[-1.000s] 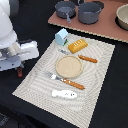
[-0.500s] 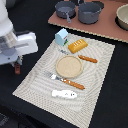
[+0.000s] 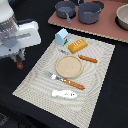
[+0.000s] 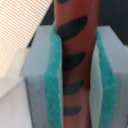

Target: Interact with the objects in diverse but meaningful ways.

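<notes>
Since a second ago, our arm shifted slightly. Gripper (image 4: pixel 75 65) clamps a red-brown striped sausage (image 4: pixel 74 45), off the placemat (image 3: pixel 35 85) edge. We should carry it level back over the placemat.

The woven placemat (image 3: pixel 35 80) is open along its edge on the exterior view's left, with bare cloth between that edge and the round wooden plate (image 3: pixel 69 66) at the middle. Around the plate the way is crowded: the pale blue-white carton (image 3: pixel 62 36) and golden scored bread loaf (image 3: pixel 78 46) stand behind it, an orange-brown utensil handle lies to its right, and an orange-handled fork (image 3: pixel 73 84) and the small white speckled piece (image 3: pixel 64 94) lie in front. Dark tabletop (image 3: pixel 112 100) on the right is free. On the pink board (image 3: pixel 105 31) behind, the grey long-handled saucepan (image 3: pixel 65 9) and a second pot (image 3: pixel 90 12) stand close together. In the wrist view the gap between the green-padded fingers (image 4: pixel 54 75) is filled by a red-brown striped piece (image 4: pixel 75 60).
</notes>
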Tool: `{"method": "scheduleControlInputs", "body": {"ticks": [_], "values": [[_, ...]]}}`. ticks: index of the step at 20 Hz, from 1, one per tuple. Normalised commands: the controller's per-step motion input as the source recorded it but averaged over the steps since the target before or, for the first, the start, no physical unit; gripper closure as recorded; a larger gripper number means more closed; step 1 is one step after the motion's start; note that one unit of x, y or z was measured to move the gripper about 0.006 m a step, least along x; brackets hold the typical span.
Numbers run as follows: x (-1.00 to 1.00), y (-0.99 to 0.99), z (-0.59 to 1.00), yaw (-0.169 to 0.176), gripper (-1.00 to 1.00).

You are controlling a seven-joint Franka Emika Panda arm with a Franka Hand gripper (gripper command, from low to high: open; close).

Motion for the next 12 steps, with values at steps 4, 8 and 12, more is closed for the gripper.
{"method": "scheduleControlInputs", "body": {"ticks": [4,8,12], "values": [[0.88,0.1,0.47,-0.052,1.0],[0.84,0.16,0.38,-0.061,1.0],[0.83,0.23,0.35,-0.06,1.0]]}}
